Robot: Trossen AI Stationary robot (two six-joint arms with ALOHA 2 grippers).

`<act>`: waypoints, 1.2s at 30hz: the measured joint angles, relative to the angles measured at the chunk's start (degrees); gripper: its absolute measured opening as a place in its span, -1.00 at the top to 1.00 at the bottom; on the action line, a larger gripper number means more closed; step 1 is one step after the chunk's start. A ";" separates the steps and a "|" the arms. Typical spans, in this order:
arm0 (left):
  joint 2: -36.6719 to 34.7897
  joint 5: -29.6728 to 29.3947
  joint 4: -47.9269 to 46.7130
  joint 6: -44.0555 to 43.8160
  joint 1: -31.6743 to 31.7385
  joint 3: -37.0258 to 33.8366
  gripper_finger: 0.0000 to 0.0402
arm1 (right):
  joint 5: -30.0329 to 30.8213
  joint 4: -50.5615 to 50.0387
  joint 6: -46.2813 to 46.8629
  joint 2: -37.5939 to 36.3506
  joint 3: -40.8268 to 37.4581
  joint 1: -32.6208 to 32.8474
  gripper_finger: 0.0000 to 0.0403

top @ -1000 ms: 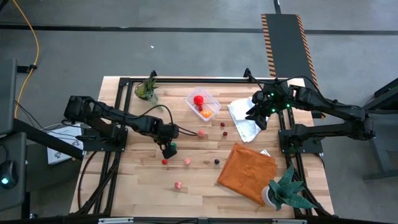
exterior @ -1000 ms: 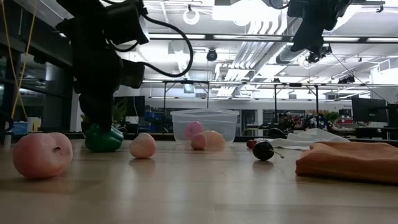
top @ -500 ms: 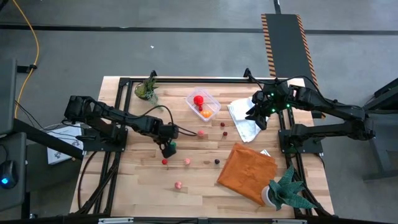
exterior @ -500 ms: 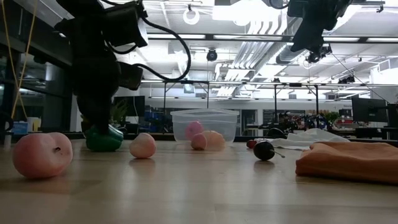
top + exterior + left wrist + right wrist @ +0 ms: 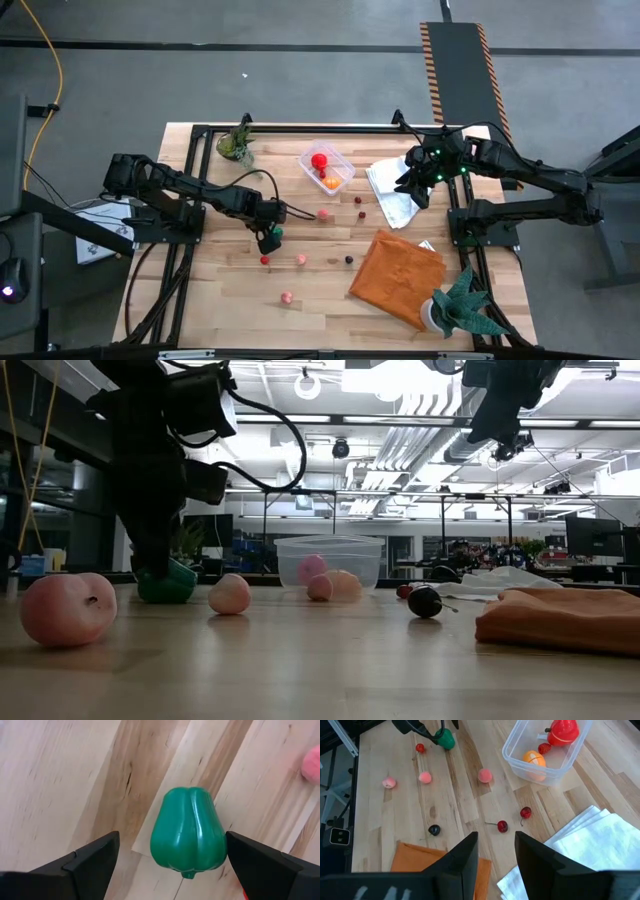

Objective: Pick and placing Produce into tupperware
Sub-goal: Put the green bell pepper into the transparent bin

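Note:
A green toy pepper [image 5: 187,832] lies on its side on the wooden table [image 5: 220,290]; the high view shows the pepper [image 5: 277,234] left of centre. My left gripper [image 5: 172,855] points down over it, open, with one finger on each side; the low view shows it [image 5: 160,565] just above the pepper [image 5: 168,584]. The clear tupperware [image 5: 326,168] stands toward the far edge and holds a red and an orange piece. Several small pink, red and dark pieces lie scattered, such as a pink one [image 5: 324,214]. My right gripper [image 5: 495,850] hovers open above the white cloth [image 5: 392,190]. My left gripper comes at the green pepper from above, fingers pointing down on either side of it. One fingertip [image 5: 235,845] stands right at the pepper's side [image 5: 220,837]; I cannot tell whether it touches. The other finger is clear of it. The pepper rests on the table.
An orange cloth [image 5: 397,275] lies at the near right and a white cloth at the far right. Potted plants stand at the far left [image 5: 237,143] and the near right [image 5: 462,305]. Two cherries [image 5: 360,207] lie near the tupperware. Black frame rails border the table.
In the low view my left gripper has shifted slightly around the green pepper, and its cable has swung. The pepper has stayed on the table.

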 joint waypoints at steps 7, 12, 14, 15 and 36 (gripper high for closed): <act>0.00 0.05 0.01 4.03 0.00 0.00 -0.73 | 0.00 0.00 0.01 0.00 0.00 0.00 0.41; 0.00 0.13 0.05 8.48 0.00 0.00 -0.73 | 0.00 0.00 0.01 0.00 0.00 0.00 0.41; 0.00 0.12 0.07 10.10 0.00 0.00 -0.73 | -0.02 0.00 0.01 0.00 0.00 0.02 0.41; 0.00 0.12 0.07 10.45 0.00 0.00 -0.73 | 0.00 -0.01 0.01 0.00 0.00 0.00 0.41; 0.00 2.34 2.80 14.73 0.00 0.00 -0.73 | 1.64 0.00 -0.65 0.00 0.00 0.00 0.41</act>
